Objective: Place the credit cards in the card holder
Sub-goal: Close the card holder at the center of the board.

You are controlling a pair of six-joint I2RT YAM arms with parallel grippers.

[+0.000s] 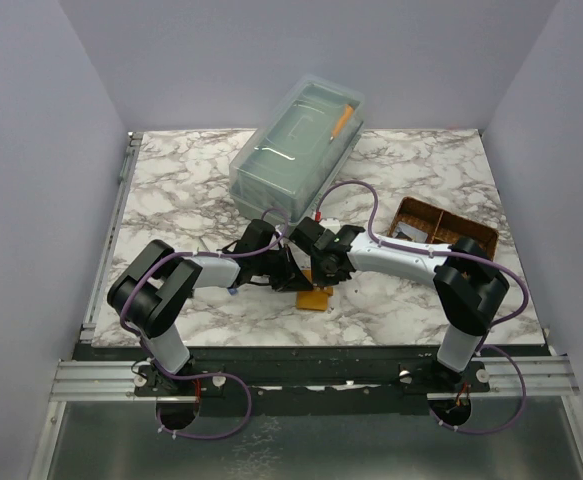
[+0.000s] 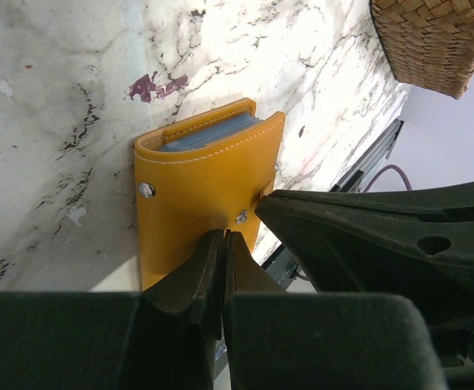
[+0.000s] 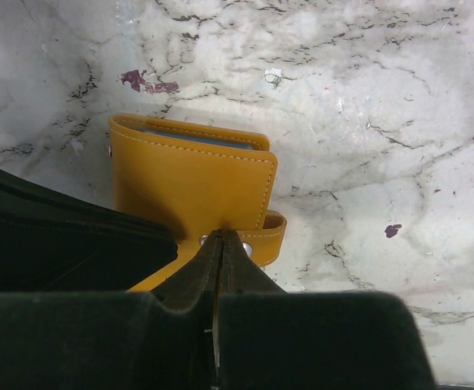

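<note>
Two grippers: both clenched at the card holder (image 2: 196,187), near edge.
Left gripper (image 2: 223,237): tips on the cover; pinch unclear.
Holder: folded on the table (image 2: 58,97), near centre, cards (image 2: 208,134) inside.
Right gripper (image 3: 219,236): closed at the snap tab (image 3: 271,227).
Advice: press the tab squarely down, with the left steadying.

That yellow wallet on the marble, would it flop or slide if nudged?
Probably fairly stiff: the wallet keeps a crisp fold with stitched edges. Likely light, since it is thin, with cards showing inside. It might slide easily on the smooth marble table, but lying flat it should not roll or tip.
</note>
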